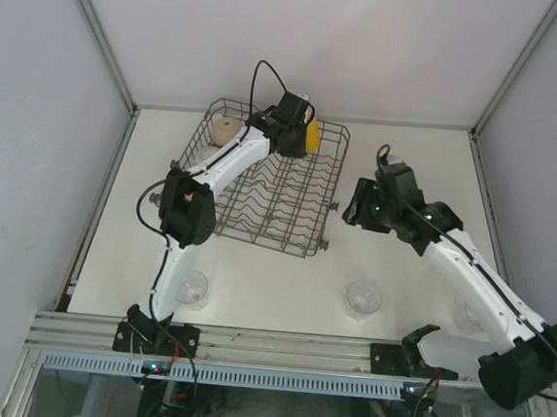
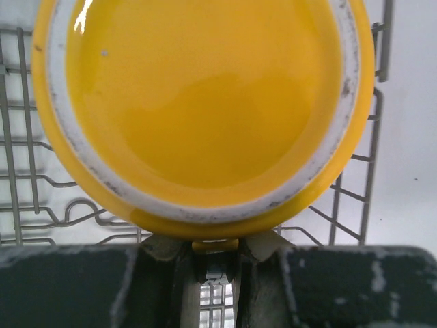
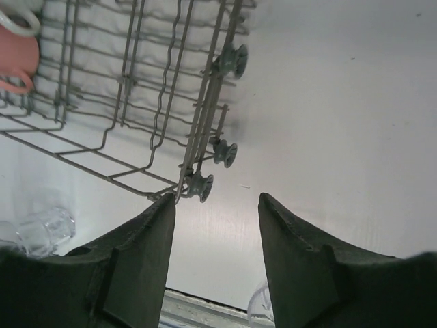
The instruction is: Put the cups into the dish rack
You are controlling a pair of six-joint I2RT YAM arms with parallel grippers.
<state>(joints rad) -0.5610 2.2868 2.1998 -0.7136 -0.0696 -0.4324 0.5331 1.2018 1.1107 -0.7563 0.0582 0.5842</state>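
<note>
Partway done, I'd say. The dish rack [image 1: 280,194] holds a tan mug [image 1: 229,131] in its far-left corner, and the left fingers [image 2: 158,270] are clamped on the yellow mug [image 1: 311,136] over its far-right corner. The right fingers [image 3: 147,253] are apart and empty, just right of the rack. Three clear glasses [image 1: 363,296] sit on the tabletop [image 1: 281,287] in front of it.

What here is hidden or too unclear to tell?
- Handle of the yellow mug: it fills the left wrist view; the left arm covers it from above.
- Rest of the pink cup: past the right wrist view's edge.
- Details of the tan cup: too small, top view.
</note>
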